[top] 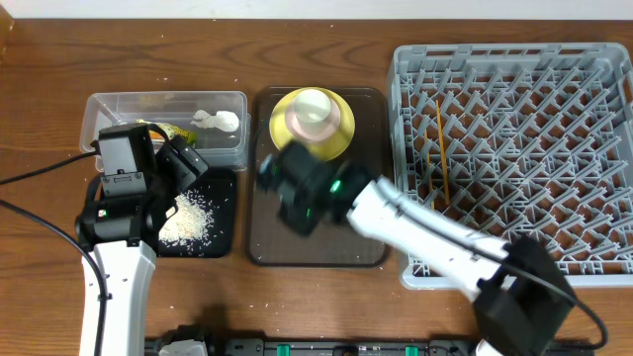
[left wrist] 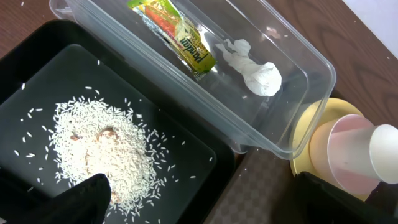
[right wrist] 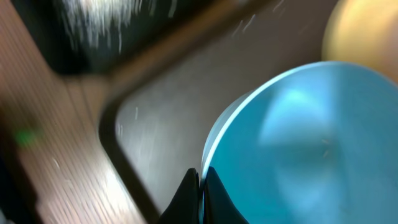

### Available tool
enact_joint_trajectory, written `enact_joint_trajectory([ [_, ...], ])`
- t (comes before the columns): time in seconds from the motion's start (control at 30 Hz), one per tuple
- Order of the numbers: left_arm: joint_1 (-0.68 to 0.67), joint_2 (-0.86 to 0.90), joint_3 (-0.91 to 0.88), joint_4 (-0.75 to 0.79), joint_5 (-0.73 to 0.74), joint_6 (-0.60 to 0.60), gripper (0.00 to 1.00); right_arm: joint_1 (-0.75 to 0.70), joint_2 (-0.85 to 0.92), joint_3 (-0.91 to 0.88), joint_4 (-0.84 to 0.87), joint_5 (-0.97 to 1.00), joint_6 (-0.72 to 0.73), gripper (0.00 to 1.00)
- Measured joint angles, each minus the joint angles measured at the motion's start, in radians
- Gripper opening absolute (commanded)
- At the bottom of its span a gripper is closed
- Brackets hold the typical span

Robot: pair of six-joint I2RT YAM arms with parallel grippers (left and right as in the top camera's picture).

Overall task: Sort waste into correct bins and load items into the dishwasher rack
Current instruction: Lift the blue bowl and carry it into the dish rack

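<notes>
Waste sorted, by the look of it. Just left of the brown serving tray (top: 336,237), at its far end: clear tub (left wrist: 292,53) holding the snack wrapper (left wrist: 177,37) and the crumpled tissue (left wrist: 255,71), near each other but apart. Just left of the same tray, at its near end: black tray (left wrist: 43,74) bearing the heap of rice (left wrist: 99,149), stray grains scattered around it.

Loading judged barely begun. Right of the serving tray: dishwasher rack (top: 554,119) with only the chopsticks (top: 441,148) lying among the pegs on its left side. On the serving tray's far end: yellow plate (top: 341,133) carrying the pale pink bowl (top: 295,124), small white cup (top: 315,107) nested inside, none yet in the rack.

Over the serving tray's middle: right gripper (right wrist: 200,186), fingers pressed together on the rim of the light blue bowl (right wrist: 311,143), pinching it. Too blurred to tell whether lifted clear or resting on the tray. Left of the serving tray, over the black tray: left gripper (top: 188,158), fingers spread wide, holding nothing.

Left to do: blue bowl, plate, pink bowl and cup into the rack.

Under everything: brown wood-grain table (top: 297,40). Of the room, only a pale strip past the table's far edge.
</notes>
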State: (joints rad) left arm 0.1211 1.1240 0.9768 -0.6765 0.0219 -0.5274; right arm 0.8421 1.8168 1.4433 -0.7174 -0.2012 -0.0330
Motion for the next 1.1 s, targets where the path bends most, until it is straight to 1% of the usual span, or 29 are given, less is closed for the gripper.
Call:
enact_joint_trajectory([
  [0.17, 0.000, 0.000, 0.000, 0.000, 0.000, 0.000, 0.96, -0.216, -0.003, 0.117, 0.056, -0.267, 0.024, 0.01],
  [0.33, 0.000, 0.000, 0.000, 0.000, 0.000, 0.000, 0.96, -0.498, -0.004, 0.149, 0.232, -0.588, 0.103, 0.01],
  [0.5, 0.000, 0.000, 0.000, 0.000, -0.002, 0.000, 0.96, -0.729, -0.003, 0.149, 0.288, -0.761, 0.180, 0.01],
  [0.67, 0.000, 0.000, 0.000, 0.000, -0.003, 0.000, 0.96, -0.834, 0.045, 0.153, 0.358, -0.874, 0.237, 0.01],
  [0.9, 0.000, 0.000, 0.000, 0.000, -0.003, 0.000, 0.96, -0.885, 0.253, 0.154, 0.614, -1.073, 0.430, 0.01],
  [1.03, 0.000, 0.000, 0.000, 0.000, -0.003, 0.000, 0.96, -0.894, 0.326, 0.154, 0.656, -1.156, 0.520, 0.01],
  [1.1, 0.000, 0.000, 0.000, 0.000, -0.003, 0.000, 0.96, -0.899, 0.327, 0.154, 0.655, -1.176, 0.537, 0.01],
])
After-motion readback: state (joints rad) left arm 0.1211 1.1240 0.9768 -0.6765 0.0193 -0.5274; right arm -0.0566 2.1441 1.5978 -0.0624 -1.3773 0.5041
